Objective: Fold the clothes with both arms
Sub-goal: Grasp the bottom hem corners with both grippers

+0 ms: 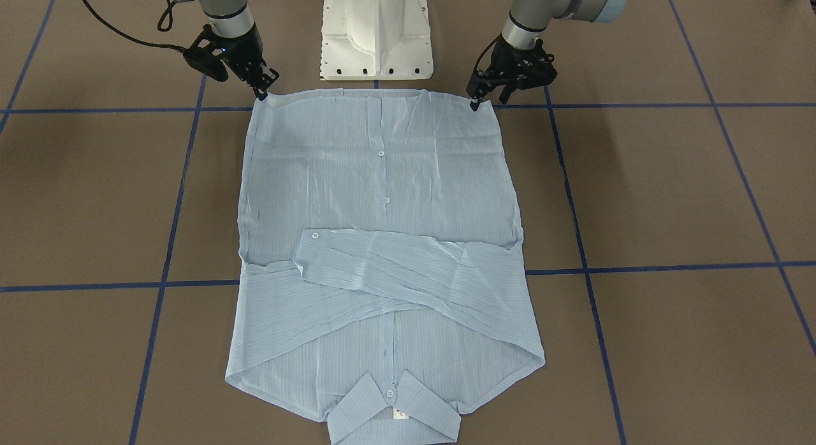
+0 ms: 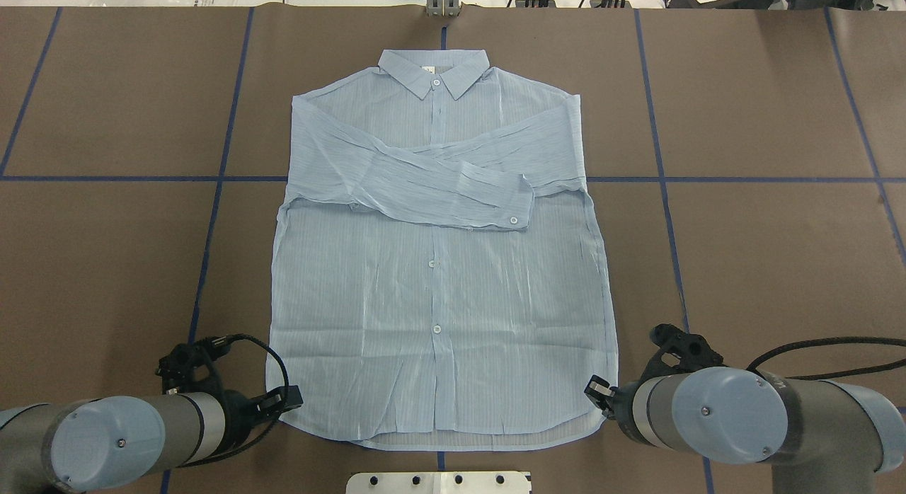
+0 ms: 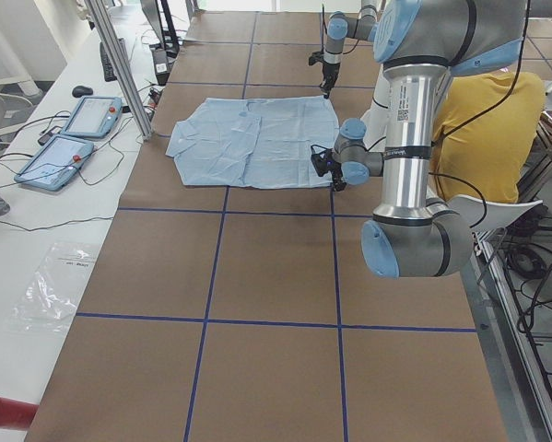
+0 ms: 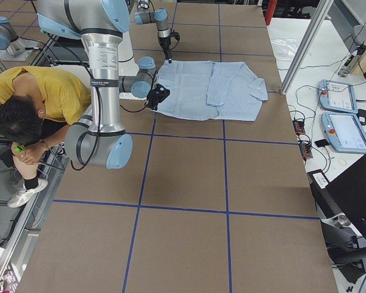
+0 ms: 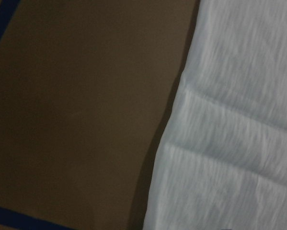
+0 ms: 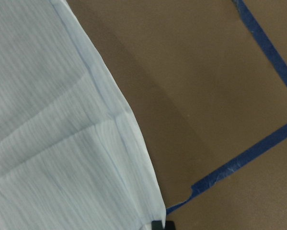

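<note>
The light-blue shirt (image 1: pixel 382 177) lies flat and face up on the brown table, its collar (image 2: pixel 433 71) far from me and both sleeves folded across the chest. The hem is nearest my base. My left gripper (image 1: pixel 489 101) is low at the hem's left corner and looks open, one fingertip (image 1: pixel 475 103) touching the cloth edge; it also shows in the overhead view (image 2: pixel 283 397). My right gripper (image 1: pixel 266 85) is low at the other hem corner (image 2: pixel 598 391) and also looks open. The wrist views show the shirt's edge (image 5: pixel 239 134) (image 6: pixel 52 134) lying flat on the table.
The white pedestal base (image 1: pixel 376 34) stands just behind the hem. Blue tape lines (image 1: pixel 637 266) grid the brown table. A person in a yellow shirt (image 4: pixel 42 91) sits behind the robot. Control tablets (image 3: pixel 73 138) and a metal post (image 3: pixel 119 64) stand on the operators' side.
</note>
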Tool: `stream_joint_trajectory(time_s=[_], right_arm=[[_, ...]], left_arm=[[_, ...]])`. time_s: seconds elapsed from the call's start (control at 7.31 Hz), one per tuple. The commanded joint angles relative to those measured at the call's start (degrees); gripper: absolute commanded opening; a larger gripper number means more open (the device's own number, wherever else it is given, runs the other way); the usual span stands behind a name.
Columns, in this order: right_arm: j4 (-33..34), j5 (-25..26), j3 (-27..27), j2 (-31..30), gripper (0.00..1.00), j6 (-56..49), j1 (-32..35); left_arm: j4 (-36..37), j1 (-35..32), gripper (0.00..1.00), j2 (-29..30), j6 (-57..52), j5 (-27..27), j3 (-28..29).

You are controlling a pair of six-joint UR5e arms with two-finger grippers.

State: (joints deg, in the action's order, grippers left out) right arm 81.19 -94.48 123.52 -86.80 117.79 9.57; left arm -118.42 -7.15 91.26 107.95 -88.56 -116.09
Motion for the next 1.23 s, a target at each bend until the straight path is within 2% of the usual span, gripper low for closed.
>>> stream_joint_trajectory(time_s=[0.0,0.14,0.41,0.82,1.09], right_arm=[[0.02,-0.01,-0.03,0.06,0.0,-0.01,0.01],[0.02,-0.01,0.06,0.06,0.0,-0.01,0.18],[0.02,0.17,-0.03,-0.03,0.0,-0.01,0.27],[0.02,0.7,0.23,-0.21,0.0,-0.01,0.8],[0.02,0.61,2.94,-1.08,0.0,0.07,1.06]], left_arm=[[0.55,0.91,0.53,0.06,0.6,0.06,-0.62],[0.56,0.82,0.3,0.06,0.6,0.06,-1.06],[2.22,0.82,0.0,0.23,0.51,0.06,-1.5],[2.31,0.03,0.0,-0.47,0.42,1.02,-3.95],[6.76,0.72,0.0,-0.29,0.6,1.02,-8.51]])
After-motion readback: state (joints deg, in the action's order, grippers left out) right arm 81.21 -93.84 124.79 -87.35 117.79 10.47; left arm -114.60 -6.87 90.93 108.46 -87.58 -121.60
